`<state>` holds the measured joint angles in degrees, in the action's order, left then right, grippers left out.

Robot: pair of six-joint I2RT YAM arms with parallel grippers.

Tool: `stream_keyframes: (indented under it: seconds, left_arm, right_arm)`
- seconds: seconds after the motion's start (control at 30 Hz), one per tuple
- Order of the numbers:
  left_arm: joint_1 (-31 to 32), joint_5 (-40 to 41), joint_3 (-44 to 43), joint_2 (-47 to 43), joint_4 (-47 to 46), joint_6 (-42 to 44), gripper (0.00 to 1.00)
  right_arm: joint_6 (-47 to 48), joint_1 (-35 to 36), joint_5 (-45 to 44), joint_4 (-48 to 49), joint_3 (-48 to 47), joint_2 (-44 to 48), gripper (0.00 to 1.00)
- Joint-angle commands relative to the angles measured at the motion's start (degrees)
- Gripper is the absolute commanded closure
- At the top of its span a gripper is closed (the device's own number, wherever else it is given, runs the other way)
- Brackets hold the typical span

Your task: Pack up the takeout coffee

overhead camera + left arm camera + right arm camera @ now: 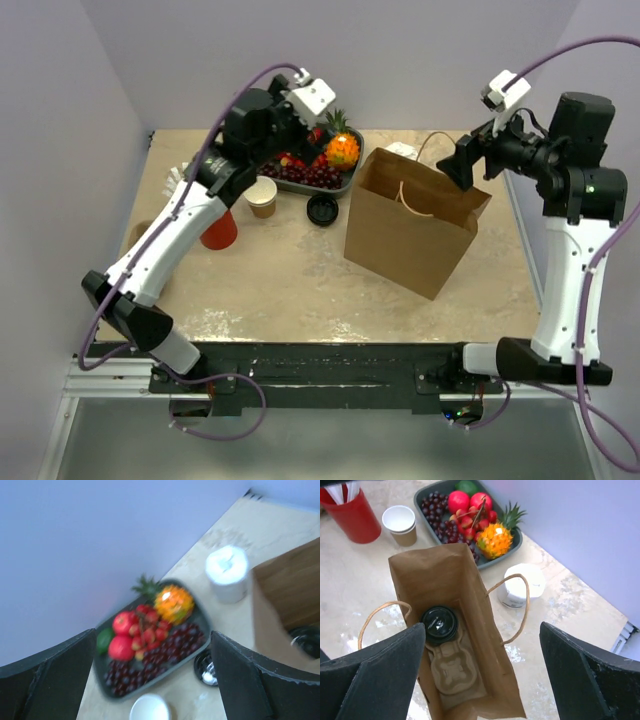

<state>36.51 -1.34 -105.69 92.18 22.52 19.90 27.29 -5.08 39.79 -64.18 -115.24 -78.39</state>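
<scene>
One paper bag (445, 580) stands open on the table (300, 290). The left pincer (154, 650) and right pincer (482, 647) both gape wide, empty. One takeout coffee (439, 625) sits inside the bag, in one pulp carrier (452, 667). It is probably light and crushable, so grip the cup wall beneath the lid. One lidless cup (401, 524) stands outside the bag.

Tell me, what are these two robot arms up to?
They're packing a coffee order. The takeout coffee already sits in a cardboard carrier at the bottom of the paper bag. The right hand hovers open above the bag, holding nothing; the left hand hangs open and empty near the fruit tray.
</scene>
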Motion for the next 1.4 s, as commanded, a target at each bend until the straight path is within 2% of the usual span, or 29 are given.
stream_keyframes:
  seconds: [0.0, 0.07, 0.1, 0.23, 0.33, 0.47, 0.63, 0.8, 0.93, 1.0, 1.07, 1.27, 1.33, 1.37]
  left_arm:
    - [-8.44, 3.02, 4.60, -9.02, 5.68, 1.63, 0.00]
    - [-12.58, 2.23, 6.89, -11.13, 8.67, 1.29, 0.01]
    - [-17.22, -0.65, 6.90, -11.32, 10.07, 0.58, 0.02]
    - [-25.60, -8.57, 6.54, -12.81, 16.23, -2.76, 0.11]
    - [-29.47, -13.68, 9.10, -13.00, 17.54, -4.34, 0.24]
    - [-33.94, -16.58, 7.08, -6.25, 21.42, -7.41, 0.46]
    - [-35.63, -19.92, 5.76, -2.45, 18.70, -9.18, 0.47]
    - [-36.16, -23.00, 2.42, 3.09, 18.96, -9.62, 0.53]
    - [-36.34, -23.79, 1.19, 5.02, 19.58, -10.14, 0.65]
    - [-36.51, -23.27, 1.01, 5.64, 20.36, -10.41, 0.64]
    - [-36.51, -22.04, 1.10, 5.82, 20.54, -10.93, 0.58]
    - [-38.53, -20.72, 0.04, 8.01, 24.23, -9.27, 0.53]
    - [-38.71, -20.72, 0.31, 8.63, 24.15, -9.27, 0.45]
    - [-38.71, -21.06, 0.40, 8.89, 23.97, -9.44, 0.44]
  right_arm:
    - [-9.61, -0.28, -0.33, 16.70, 8.43, 8.84, 0.01]
    - [-13.64, -0.28, -0.33, 23.82, 14.76, 10.79, 0.01]
    - [-14.71, -0.19, 0.28, 25.15, 15.91, 11.24, 0.01]
    - [-17.79, -0.10, 4.59, 28.57, 17.85, 9.49, 0.01]
    - [-19.64, 0.07, 6.70, 32.18, 18.91, 8.35, 0.01]
    - [-21.13, 0.77, 8.46, 32.54, 16.63, 5.71, 0.01]
    - [-20.35, 1.39, 8.73, 31.76, 16.54, 5.79, 0.01]
    - [-19.73, 1.48, 8.73, 30.79, 17.77, 6.58, 0.01]
    - [-19.73, 1.65, 8.02, 30.43, 18.03, 6.85, 0.01]
    - [-19.38, 1.65, 7.67, 29.91, 18.21, 7.02, 0.01]
    - [-19.20, 1.65, 7.23, 30.26, 18.65, 7.11, 0.01]
    - [-20.08, 1.65, 7.23, 31.84, 18.65, 6.15, 0.01]
    - [-20.08, 1.83, 6.97, 32.10, 18.39, 5.97, 0.01]
    - [-20.08, 1.83, 6.79, 32.10, 18.21, 5.97, 0.01]
